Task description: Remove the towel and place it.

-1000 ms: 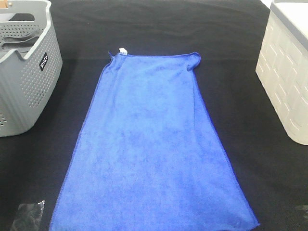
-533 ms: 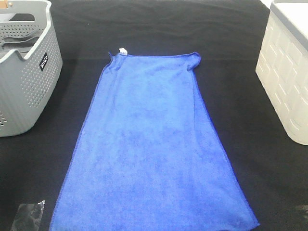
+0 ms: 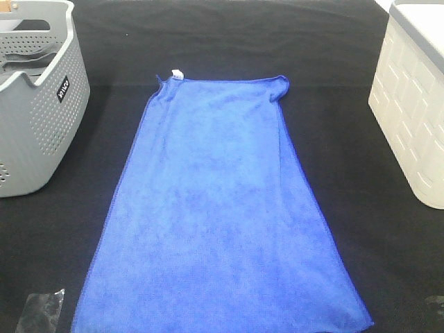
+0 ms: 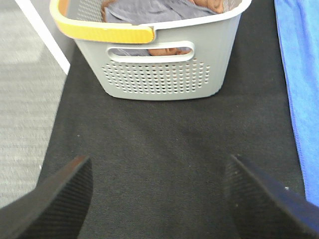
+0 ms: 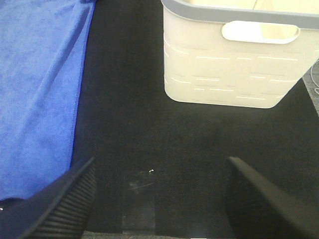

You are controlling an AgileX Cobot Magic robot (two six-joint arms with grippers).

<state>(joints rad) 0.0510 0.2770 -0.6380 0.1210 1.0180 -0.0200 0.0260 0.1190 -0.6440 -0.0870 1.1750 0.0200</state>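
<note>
Here, left gripper point(image 4: 158, 191) spread wide, nothing between the ribbed black pads point(image 4: 57, 199), moving over bare black mat point(image 4: 159, 134) and aimed toward the grey perforated basket point(image 4: 159, 74). Likewise right gripper point(image 5: 159, 194) parted and empty, moving above the mat with one pad close by the towel's edge. Both still moving and coming lower, clear of the cloth, probably to leave the spread surface undisturbed and the overhead sightline free.

Outward: royal-blue microfibre towel point(image 3: 218, 215) laid flat and full length down the middle of the mat, between the two containers, touching neither; small white tag point(image 3: 176, 73) at a far corner, hem running straight, only faint ripples. Looks already out of the basket and set down, so little of the task left, by this judgement.

Grey basket at the left, yellow-padded handle point(image 4: 102, 30) along its rim, holding grey and brownish fabric point(image 4: 149, 10), seen also through the side slot. Cream bin point(image 5: 234, 59) with grey rim at the right, well apart from the towel; contents not visible.
</note>
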